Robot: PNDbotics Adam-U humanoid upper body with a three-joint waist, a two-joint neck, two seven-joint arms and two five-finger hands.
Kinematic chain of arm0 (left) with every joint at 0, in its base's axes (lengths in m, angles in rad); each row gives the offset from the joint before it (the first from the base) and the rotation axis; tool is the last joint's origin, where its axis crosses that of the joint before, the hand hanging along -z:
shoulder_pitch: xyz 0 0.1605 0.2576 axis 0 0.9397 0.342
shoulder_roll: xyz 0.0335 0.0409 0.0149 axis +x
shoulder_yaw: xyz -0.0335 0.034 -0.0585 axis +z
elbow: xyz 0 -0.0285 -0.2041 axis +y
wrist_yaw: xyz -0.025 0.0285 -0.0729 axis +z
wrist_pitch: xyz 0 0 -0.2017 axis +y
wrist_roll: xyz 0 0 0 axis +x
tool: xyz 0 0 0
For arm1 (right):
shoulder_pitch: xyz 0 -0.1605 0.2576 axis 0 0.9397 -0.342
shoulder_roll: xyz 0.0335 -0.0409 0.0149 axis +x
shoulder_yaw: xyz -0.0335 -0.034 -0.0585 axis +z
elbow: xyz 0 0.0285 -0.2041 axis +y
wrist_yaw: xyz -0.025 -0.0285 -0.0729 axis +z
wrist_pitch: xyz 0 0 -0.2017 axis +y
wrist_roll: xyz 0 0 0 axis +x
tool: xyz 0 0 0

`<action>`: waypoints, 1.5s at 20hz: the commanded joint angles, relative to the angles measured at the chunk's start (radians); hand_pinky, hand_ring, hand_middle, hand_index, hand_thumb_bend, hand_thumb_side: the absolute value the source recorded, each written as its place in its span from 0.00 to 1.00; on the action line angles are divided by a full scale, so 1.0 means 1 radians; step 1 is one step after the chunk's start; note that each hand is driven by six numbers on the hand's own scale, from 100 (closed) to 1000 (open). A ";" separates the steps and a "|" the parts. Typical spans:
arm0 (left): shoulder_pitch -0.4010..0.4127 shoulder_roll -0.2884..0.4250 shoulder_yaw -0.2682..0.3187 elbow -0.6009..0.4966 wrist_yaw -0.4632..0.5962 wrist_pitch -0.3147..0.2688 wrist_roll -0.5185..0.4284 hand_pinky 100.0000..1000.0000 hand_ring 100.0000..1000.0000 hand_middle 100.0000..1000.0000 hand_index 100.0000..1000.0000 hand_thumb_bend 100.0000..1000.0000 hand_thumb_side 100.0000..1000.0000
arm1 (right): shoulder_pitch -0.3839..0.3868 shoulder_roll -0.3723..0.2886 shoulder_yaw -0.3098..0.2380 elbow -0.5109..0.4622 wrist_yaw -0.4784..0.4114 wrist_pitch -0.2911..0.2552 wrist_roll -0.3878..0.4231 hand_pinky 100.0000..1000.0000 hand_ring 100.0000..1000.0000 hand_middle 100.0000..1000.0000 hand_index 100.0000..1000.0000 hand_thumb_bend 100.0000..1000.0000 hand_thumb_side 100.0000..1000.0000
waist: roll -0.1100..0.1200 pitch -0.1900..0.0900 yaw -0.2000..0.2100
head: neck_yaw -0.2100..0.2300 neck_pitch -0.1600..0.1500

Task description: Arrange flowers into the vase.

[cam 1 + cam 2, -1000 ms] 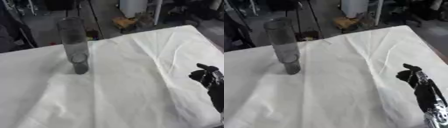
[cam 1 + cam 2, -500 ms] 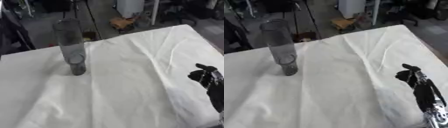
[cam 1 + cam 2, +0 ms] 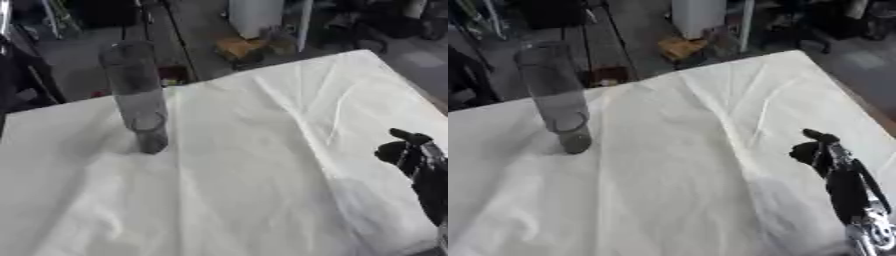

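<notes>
A white cloth covers the tabletop, where a tall clear vase stands upright at far left, long axis vertical, mouth up, while the right hand hovers well apart at the right edge, empty, its finger state impossible to tell.

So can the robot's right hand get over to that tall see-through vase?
Probably yes. The right hand hovers at the table's right side, and the vase stands upright at the far left. Only bare white cloth lies between them, so nothing blocks the way, though it is a long stretch across.
</notes>
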 commanded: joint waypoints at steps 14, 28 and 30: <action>0.006 0.043 -0.063 0.010 0.259 0.051 0.009 0.00 0.00 0.00 0.00 0.87 0.33 | -0.012 -0.022 -0.001 -0.008 -0.004 0.001 0.001 0.80 0.66 0.57 0.86 0.00 1.00 | 0.004 -0.017 0.010 | -0.006 -0.011; 0.009 0.040 -0.098 0.032 0.286 0.056 0.000 0.00 0.00 0.00 0.00 0.88 0.33 | -0.016 -0.020 0.000 -0.008 0.002 0.003 0.001 0.80 0.66 0.57 0.86 0.00 1.00 | 0.013 -0.006 0.003 | -0.006 -0.016; 0.009 0.040 -0.099 0.035 0.282 0.057 -0.002 0.00 0.00 0.00 0.00 0.88 0.33 | -0.016 -0.020 0.000 -0.008 0.003 0.003 0.001 0.80 0.66 0.57 0.86 0.00 1.00 | 0.015 -0.006 0.004 | -0.006 -0.015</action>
